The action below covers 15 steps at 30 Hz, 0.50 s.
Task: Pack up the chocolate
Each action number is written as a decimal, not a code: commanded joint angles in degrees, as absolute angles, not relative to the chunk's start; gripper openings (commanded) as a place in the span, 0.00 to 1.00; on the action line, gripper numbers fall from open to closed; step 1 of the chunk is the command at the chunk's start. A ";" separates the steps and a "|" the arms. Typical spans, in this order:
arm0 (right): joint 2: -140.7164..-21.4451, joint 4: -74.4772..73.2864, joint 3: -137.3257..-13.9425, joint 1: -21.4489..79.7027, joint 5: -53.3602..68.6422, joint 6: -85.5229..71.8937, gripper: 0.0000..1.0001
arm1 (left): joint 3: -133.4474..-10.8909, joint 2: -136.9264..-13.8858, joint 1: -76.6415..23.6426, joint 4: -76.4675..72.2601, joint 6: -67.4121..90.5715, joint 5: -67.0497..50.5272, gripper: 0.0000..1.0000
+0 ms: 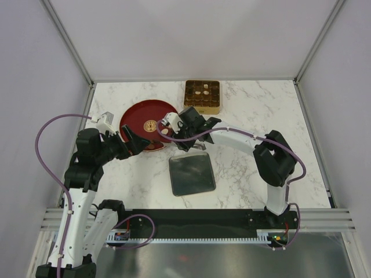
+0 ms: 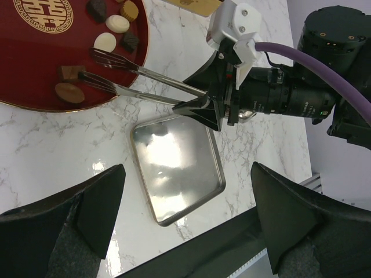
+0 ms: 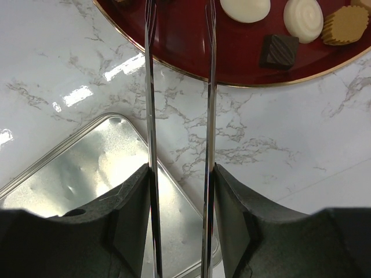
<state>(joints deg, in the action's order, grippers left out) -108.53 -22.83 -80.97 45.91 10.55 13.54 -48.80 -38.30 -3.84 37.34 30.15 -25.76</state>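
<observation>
The chocolate lies on a red dish point(image 1: 138, 116): cream pieces point(image 2: 117, 23), dark ones point(image 2: 130, 41), a brown square point(image 2: 70, 72) and a light brown oval point(image 2: 69, 92). My right gripper point(image 1: 181, 128) is shut on a pair of metal tongs point(image 2: 145, 81), whose spread tips reach over the dish beside the brown square. In the right wrist view the tongs point(image 3: 149, 87) run between my jaws point(image 3: 181, 171) toward the dish point(image 3: 191, 46), with a dark square point(image 3: 279, 50) off to the right. My left gripper point(image 2: 185, 231) hangs open and empty above the table.
A gold tin point(image 1: 202, 96) with compartments, a few pieces inside, stands behind the dish. A silver lid point(image 1: 192, 175) lies flat on the marble in front of it. The lid point(image 2: 177, 165) sits just below my right fingers.
</observation>
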 commanded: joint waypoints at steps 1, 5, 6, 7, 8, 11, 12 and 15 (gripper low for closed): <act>-110.30 -22.59 -84.28 46.14 13.18 14.77 0.52 | -51.15 -38.05 -3.60 36.39 30.06 -26.98 0.97; -112.49 -22.50 -86.04 46.14 14.15 14.77 0.52 | -51.59 -38.23 -3.60 36.47 29.97 -26.98 0.97; -112.85 -22.50 -86.39 46.14 14.15 14.77 0.52 | -51.68 -38.23 -3.60 36.56 29.88 -26.90 0.97; -113.29 -22.50 -86.74 46.06 13.98 14.68 0.53 | -51.77 -38.32 -3.60 36.56 29.80 -26.81 0.97; -113.81 -22.50 -87.36 46.14 13.89 14.50 0.52 | -51.85 -38.32 -3.60 36.56 29.79 -26.81 0.97; -114.69 -22.59 -88.06 46.23 13.54 14.24 0.49 | -51.94 -38.41 -3.60 36.65 29.71 -26.72 0.97; -114.78 -22.50 -88.15 46.23 13.36 14.33 0.47 | -52.03 -38.50 -3.60 36.82 29.62 -26.63 0.97; -114.87 -22.41 -88.33 46.06 13.10 14.06 0.44 | -52.29 -38.50 -3.60 36.91 29.53 -26.46 0.97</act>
<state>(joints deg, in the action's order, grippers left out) -114.45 -23.44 -85.62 45.91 12.19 13.72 -49.91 -38.50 -3.84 37.56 30.13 -25.74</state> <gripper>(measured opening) 0.456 0.973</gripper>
